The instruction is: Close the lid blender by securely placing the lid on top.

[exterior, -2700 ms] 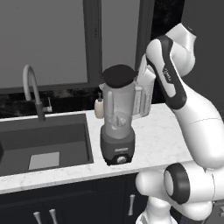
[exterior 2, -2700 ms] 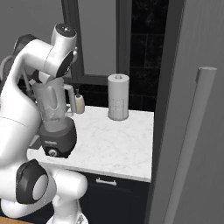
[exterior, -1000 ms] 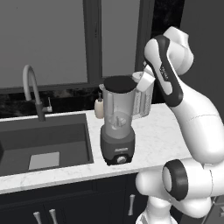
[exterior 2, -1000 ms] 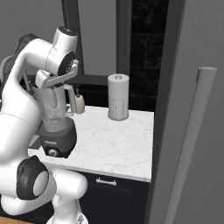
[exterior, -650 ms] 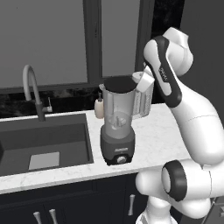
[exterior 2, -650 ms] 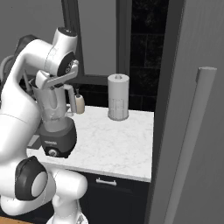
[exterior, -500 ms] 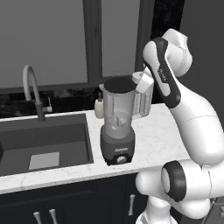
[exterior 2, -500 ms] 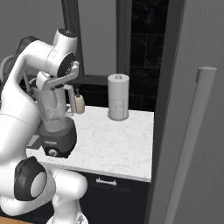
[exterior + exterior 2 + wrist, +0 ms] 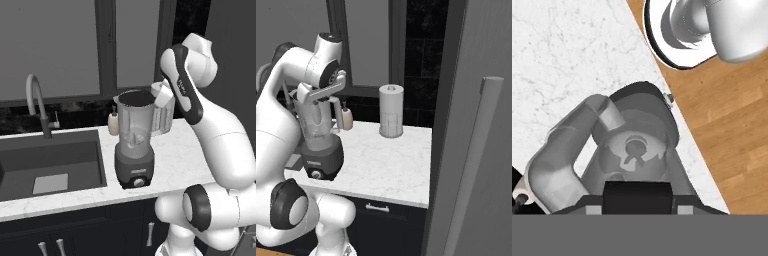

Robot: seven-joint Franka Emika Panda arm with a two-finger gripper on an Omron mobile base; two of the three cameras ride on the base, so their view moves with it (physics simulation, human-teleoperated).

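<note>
Hand view looks down into the blender (image 9: 634, 150); finger spread cannot be told, lid (image 9: 136, 98) partly hidden.

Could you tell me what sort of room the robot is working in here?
A kitchen, it seems: a marble-look counter with a sink and tap, a blender, and a paper towel roll.

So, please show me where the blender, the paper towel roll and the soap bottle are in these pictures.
blender (image 9: 134, 167): left base view, on its dark base.
paper towel roll (image 9: 391, 112): right base view, on its side wall.
soap bottle (image 9: 347, 120): right base view, on its body.
</note>
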